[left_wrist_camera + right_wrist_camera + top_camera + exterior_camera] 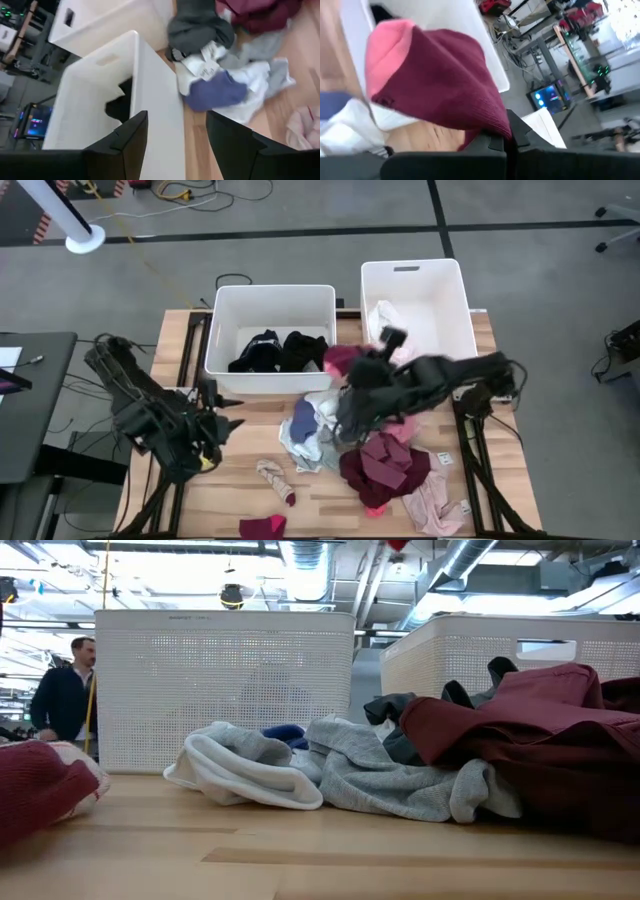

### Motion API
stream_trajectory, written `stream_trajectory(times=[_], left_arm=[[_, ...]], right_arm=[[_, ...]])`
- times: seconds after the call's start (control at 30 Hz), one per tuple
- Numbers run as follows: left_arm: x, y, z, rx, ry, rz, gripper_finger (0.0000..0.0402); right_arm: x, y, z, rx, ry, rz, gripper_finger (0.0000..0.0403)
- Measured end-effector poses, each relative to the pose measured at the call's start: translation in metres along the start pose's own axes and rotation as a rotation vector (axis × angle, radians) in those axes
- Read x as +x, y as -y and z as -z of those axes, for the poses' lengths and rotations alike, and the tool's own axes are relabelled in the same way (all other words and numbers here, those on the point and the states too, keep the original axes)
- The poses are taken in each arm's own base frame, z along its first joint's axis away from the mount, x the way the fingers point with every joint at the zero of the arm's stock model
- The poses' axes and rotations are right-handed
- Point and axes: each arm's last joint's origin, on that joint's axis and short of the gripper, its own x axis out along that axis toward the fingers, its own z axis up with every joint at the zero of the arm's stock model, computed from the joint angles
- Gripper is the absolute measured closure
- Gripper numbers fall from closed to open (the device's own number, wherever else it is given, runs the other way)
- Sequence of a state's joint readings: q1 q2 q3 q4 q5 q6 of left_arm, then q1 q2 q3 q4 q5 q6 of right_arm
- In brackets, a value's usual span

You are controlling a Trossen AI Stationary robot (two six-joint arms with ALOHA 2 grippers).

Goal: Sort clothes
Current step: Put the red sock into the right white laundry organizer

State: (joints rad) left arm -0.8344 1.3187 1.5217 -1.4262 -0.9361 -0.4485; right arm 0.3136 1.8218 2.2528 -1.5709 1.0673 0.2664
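The right gripper [502,142] lifts a maroon-and-pink garment [435,80] pinched in its fingers, apparently for binning; the left gripper [176,132] waits, fingers wide.

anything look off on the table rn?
Nothing damaged. The unsorted pile sprawls on the table's right half, and a maroon piece lies at the front edge, away from it. The right gripper holds a maroon-and-pink garment near the left bin; the left gripper is open, empty.
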Motion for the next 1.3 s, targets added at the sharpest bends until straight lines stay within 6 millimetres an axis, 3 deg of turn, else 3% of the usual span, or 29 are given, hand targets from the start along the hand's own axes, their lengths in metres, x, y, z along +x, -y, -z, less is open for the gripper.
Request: stream_trajectory(times=[0.27, 0.53, 0.87, 1.3], left_arm=[[0.018, 0.024, 0.043, -0.015, -0.068, -0.008, 0.0206], [0.032, 0.045, 0.074, -0.089, -0.026, 0.038, 0.0206], [0.04, 0.063, 0.086, -0.119, 0.019, 0.084, 0.0206], [0.042, 0.065, 0.085, -0.142, 0.037, 0.098, 0.0206]], right_arm=[[-0.013, 0.068, 0.018, 0.165, 0.007, -0.064, 0.0403], [-0.01, 0.118, 0.037, 0.277, -0.028, -0.141, 0.0403], [-0.006, 0.157, 0.056, 0.216, -0.044, -0.229, 0.04], [-0.013, 0.194, 0.083, 0.18, 0.007, -0.387, 0.0399]])
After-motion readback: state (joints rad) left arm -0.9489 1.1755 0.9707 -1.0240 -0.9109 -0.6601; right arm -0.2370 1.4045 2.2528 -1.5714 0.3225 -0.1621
